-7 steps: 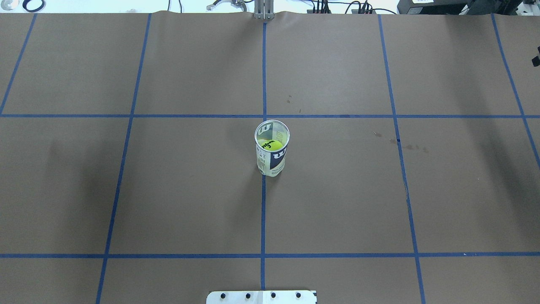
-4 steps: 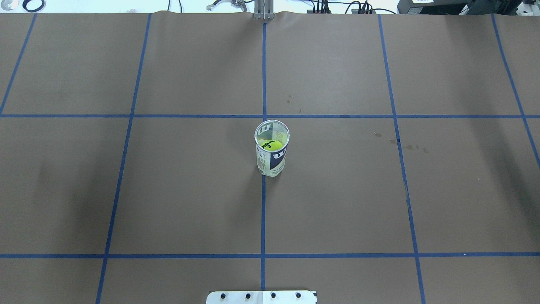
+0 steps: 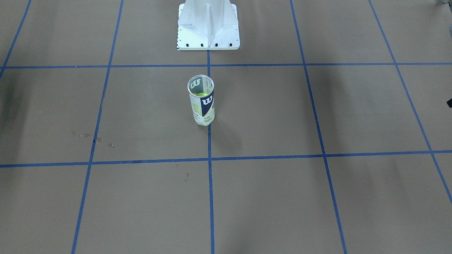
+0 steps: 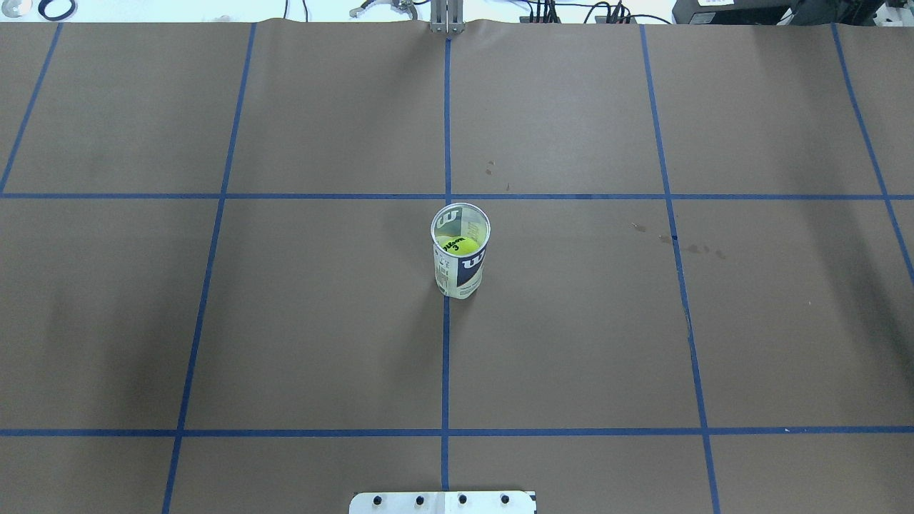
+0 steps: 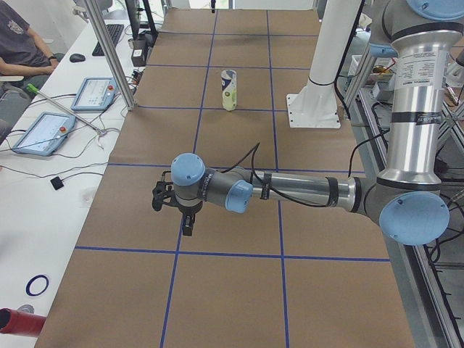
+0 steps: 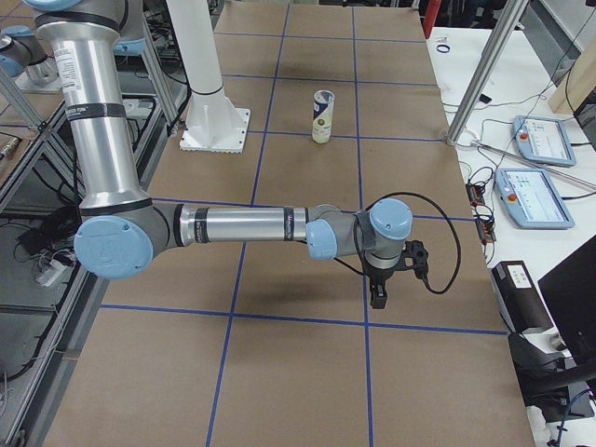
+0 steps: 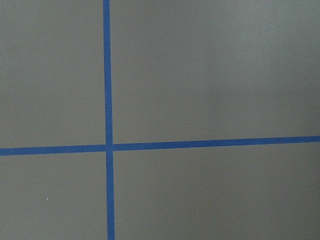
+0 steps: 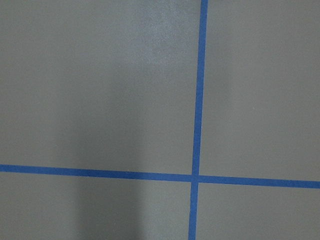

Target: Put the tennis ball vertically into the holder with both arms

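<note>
Found holder [image 4: 463, 275] upright at the middle of the table [image 4: 571, 321], tennis ball [image 4: 460, 245] inside, well apart from left gripper [image 5: 177, 215] and right gripper [image 6: 391, 279], out toward opposite ends. Both were open and held nothing. Noted holder unmoved since before; dark tip at overhead's right edge gone.

The holder [image 4: 463, 275] is clear, labelled white and navy, silver-rimmed; its ball [image 4: 460, 245] is yellow-green. Blue tape [image 4: 445, 357] grids the brown table [image 4: 571, 335] around it.

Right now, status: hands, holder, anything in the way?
Left hand, right hand out wide, both open. Holder upright at centre, ball inside. Nothing blocking it.
</note>
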